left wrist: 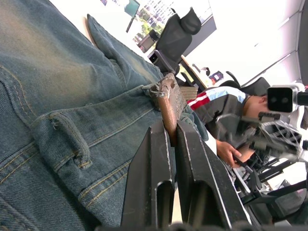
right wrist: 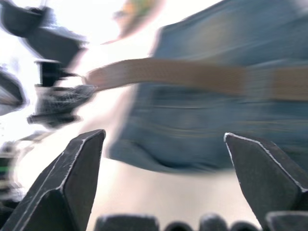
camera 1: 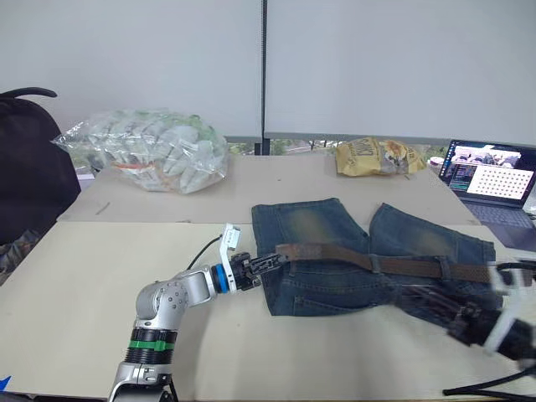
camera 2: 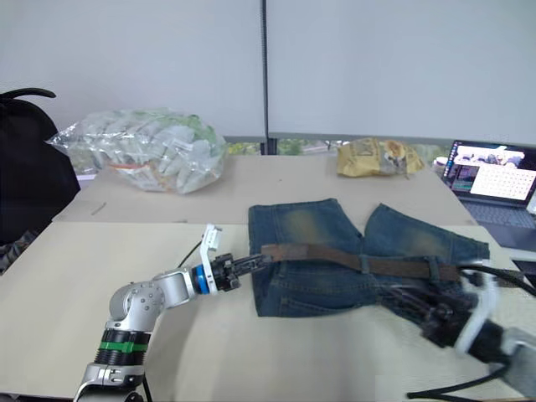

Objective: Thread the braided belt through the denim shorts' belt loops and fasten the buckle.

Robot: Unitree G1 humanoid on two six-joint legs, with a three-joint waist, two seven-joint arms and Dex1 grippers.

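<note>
Left tool (camera 1: 266, 264) pinches the braided belt (camera 1: 368, 261) end at the denim shorts' (camera 1: 335, 251) waistband near the counter (camera 1: 84, 293) centre; right tool (right wrist: 163, 183) gapes wide. Threading looks partly done, buckling remains.

Denim shorts (camera 1: 368, 251) flat on table, brown braided belt (camera 1: 377, 261) across waistband – partly threaded

Office: laptop (camera 1: 492, 186), partition panels (camera 1: 126, 59).
</note>
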